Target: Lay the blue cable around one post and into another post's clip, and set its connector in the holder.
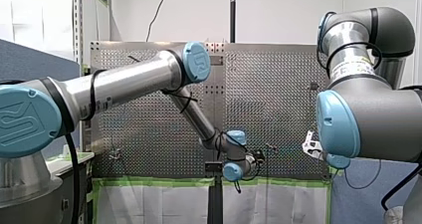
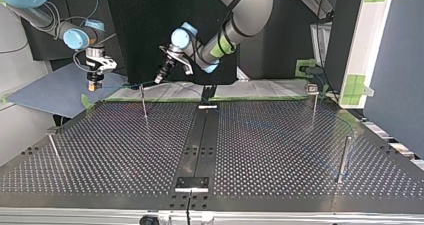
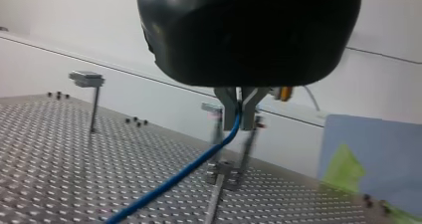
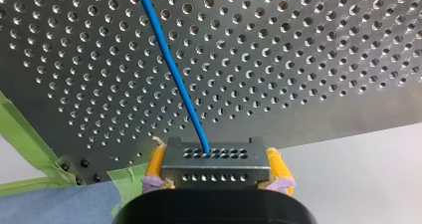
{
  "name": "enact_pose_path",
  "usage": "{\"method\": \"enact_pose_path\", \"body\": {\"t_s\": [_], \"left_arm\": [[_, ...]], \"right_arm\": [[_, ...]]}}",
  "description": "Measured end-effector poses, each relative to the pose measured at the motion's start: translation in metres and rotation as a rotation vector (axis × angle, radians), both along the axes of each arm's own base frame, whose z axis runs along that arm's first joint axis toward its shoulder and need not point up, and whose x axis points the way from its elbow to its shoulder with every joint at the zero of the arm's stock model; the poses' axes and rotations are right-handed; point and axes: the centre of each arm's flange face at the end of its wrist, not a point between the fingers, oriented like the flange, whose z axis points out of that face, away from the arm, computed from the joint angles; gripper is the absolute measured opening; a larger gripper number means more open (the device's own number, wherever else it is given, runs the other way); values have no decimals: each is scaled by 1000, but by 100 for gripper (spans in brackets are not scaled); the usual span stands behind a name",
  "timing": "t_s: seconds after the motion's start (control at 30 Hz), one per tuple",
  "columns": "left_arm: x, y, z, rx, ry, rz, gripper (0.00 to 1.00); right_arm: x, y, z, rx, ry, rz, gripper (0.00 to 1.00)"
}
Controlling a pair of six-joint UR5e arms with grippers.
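The right pincer (image 4: 216,160) grips the grey connector (image 4: 214,176) between its yellow pads (image 4: 155,165), just past the edge of the bench (image 4: 308,59), probably to anchor that end. The connector's long side lies across the pads. From it the blue cable (image 4: 171,64) points straight away over the bench. The left pincer (image 3: 240,115), narrow, pinches the cable beside a post (image 3: 247,152), seemingly to guide it around.

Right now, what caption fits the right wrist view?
My right gripper clamps the connector between yellow-padded fingers, blue cable running over the perforated table.
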Motion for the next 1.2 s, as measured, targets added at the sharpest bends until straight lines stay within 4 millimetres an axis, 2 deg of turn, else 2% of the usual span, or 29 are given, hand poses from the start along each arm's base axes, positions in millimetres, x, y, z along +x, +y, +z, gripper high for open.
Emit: {"method": "enact_pose_path", "body": {"t_s": [0.13, 0.47, 1.0, 1.2], "left_arm": [[3, -2, -9, -9, 6, -3, 1], [16, -3, -5, -21, 1, -1, 1], [-12, -13, -14, 137, -10, -37, 1], [-13, -19, -8, 165, -44, -40, 1]], "right_arm": [[0, 0, 0, 0, 0, 1, 27], [1, 0, 0, 0, 1, 2, 27], [0, 1, -1, 4, 13, -16, 27], [0, 0, -1, 0, 12, -14, 27]]}}
